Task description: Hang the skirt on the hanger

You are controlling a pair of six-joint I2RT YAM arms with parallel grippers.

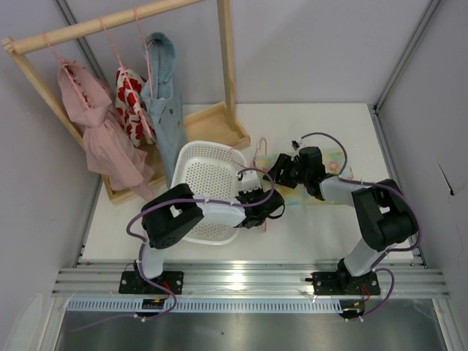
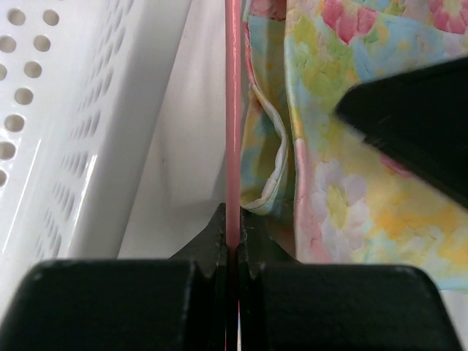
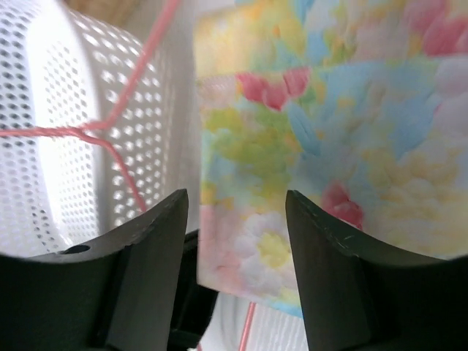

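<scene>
The skirt (image 1: 334, 162) lies flat on the table at the right, partly hidden under my right arm. It fills the middle and right of the right wrist view (image 3: 329, 110) and shows at the right of the left wrist view (image 2: 351, 190). The pink wire hanger (image 1: 257, 155) lies between the basket and the skirt's left edge. My left gripper (image 1: 269, 208) is shut on one straight wire of the hanger (image 2: 232, 131). My right gripper (image 1: 280, 172) is open just above the skirt's left edge, which lies between its jaws (image 3: 235, 197). The hanger's wires (image 3: 110, 139) cross in front of the basket.
A white perforated basket (image 1: 201, 183) stands just left of the hanger, also in the left wrist view (image 2: 66, 146). A wooden rack (image 1: 110, 22) at the back left holds a pink garment (image 1: 95, 124), a red-and-white one (image 1: 130, 99) and a denim one (image 1: 164, 102).
</scene>
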